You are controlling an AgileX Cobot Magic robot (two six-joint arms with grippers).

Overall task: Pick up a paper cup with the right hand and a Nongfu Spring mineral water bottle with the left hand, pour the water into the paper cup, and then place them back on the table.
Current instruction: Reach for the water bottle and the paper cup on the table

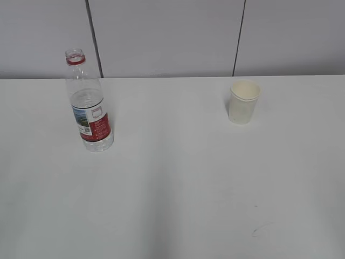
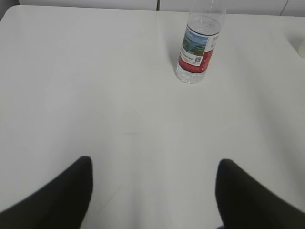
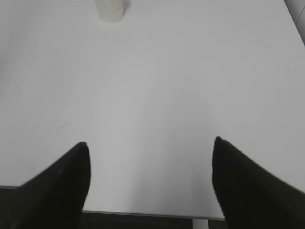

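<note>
The Nongfu Spring mineral water bottle [image 1: 89,108] stands upright and capless at the back left of the white table [image 1: 172,183], partly filled with water. In the left wrist view the bottle [image 2: 198,45] stands far ahead, right of centre. The paper cup [image 1: 243,102] stands upright at the back right; only its base shows in the right wrist view [image 3: 109,10], at the top left. My left gripper [image 2: 155,164] is open and empty, high over the table well short of the bottle. My right gripper [image 3: 150,143] is open and empty above the table's near edge, far from the cup. Neither arm shows in the exterior view.
A grey panelled wall [image 1: 172,38] rises behind the table. A faint dark scratch [image 1: 261,230] marks the tabletop at the front right. The table's near edge [image 3: 143,213] shows between the right fingers, and its right edge runs at the upper right of that view.
</note>
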